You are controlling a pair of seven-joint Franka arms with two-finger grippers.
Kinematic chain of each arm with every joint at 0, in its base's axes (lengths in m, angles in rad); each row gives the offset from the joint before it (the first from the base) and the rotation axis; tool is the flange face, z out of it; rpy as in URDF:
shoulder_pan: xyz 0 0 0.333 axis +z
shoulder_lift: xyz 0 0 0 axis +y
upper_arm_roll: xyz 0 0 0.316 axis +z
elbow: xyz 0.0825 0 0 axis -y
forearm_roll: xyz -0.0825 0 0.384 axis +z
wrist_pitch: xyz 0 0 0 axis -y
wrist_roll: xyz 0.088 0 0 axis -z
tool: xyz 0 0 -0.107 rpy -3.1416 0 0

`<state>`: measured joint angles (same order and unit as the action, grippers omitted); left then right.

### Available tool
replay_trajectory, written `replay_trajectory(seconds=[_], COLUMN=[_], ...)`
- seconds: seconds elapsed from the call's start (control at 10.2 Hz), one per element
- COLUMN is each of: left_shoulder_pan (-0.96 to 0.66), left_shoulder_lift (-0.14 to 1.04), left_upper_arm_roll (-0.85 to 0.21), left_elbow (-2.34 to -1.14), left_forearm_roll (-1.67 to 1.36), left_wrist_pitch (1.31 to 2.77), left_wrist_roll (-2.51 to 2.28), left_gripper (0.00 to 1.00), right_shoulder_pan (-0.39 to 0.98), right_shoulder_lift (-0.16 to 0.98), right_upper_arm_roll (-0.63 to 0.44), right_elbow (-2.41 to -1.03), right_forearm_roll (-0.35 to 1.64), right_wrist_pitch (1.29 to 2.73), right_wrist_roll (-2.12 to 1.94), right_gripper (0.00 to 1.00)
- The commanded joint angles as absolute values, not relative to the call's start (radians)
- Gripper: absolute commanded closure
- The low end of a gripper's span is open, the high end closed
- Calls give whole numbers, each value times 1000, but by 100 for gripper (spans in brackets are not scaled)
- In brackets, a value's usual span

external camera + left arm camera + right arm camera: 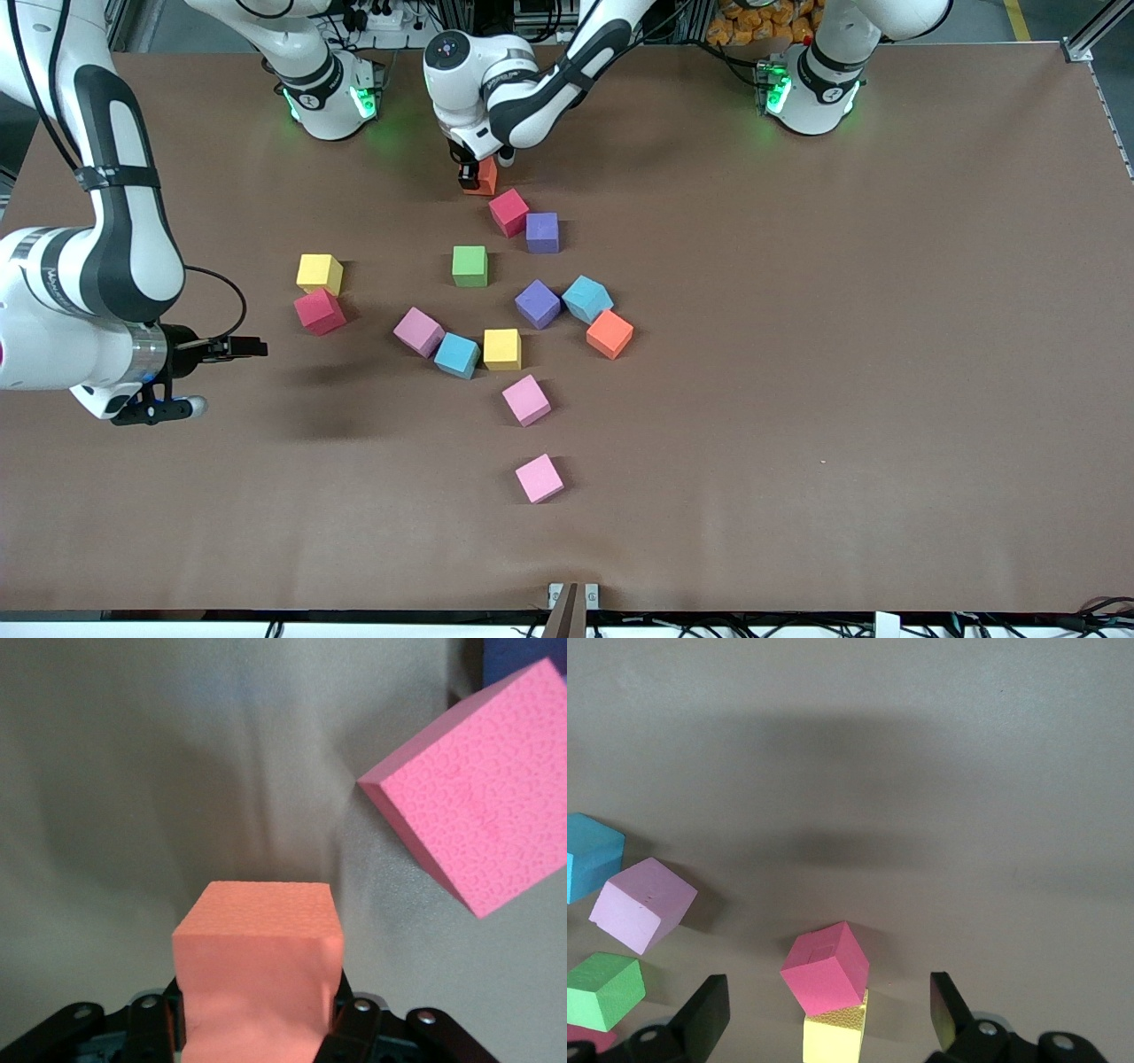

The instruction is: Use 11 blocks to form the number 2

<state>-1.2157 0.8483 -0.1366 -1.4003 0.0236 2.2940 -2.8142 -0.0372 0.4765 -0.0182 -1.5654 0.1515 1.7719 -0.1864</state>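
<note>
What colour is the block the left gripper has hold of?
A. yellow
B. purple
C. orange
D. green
C: the left gripper is shut on an orange block, whose sides its fingers press in the left wrist view, beside a red block.

Robotics lab test cell. Two arms point(106, 266) mounted on bases point(332, 97) with green status lights stand at a table point(842, 399) covered in brown sheet. Aluminium frame profiles point(1094, 35) and cabling point(372, 18) run along the base edge. Foam blocks point(469, 266) serve as test pieces.
</note>
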Motion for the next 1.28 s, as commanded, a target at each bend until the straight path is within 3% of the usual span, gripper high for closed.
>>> replay_trajectory(seconds=[0.0,0.1,0.2,0.39,0.79,0.98,1.18], left_shoulder_pan=[-1232,-1232,-1235,-1235,-1197,-1171,-1161], left_shoulder_lift=[810,808,808,808,715,686,701], left_upper_arm_roll=[-132,-135,-137,-138,-144,-156,-147], left_elbow=[-1454,-1457,-1457,-1454,-1450,-1457,-1454], left_forearm_roll=[52,52,54,66,52,17,23], left_wrist_pitch=[2290,2292,2292,2290,2243,2139,2132], left_wrist_roll=[-3082,-3083,-3083,-3074,-3009,-2618,-2272], left_gripper=[49,29,25,0,0,0,0], right_shoulder_pan=[-34,-28,-14,6,-6,9,32], right_shoulder_lift=[476,474,474,474,476,477,482], right_upper_arm_roll=[-18,-18,-18,-18,-18,-18,-18], right_elbow=[-1571,-1569,-1569,-1569,-1568,-1569,-1569], right_forearm_roll=[163,163,163,163,205,206,206], right_wrist_pitch=[1779,1779,1782,1787,1789,1802,1804], right_wrist_roll=[-160,-140,-109,-36,11,67,116], right_gripper=[0,0,0,0,0,0,0])
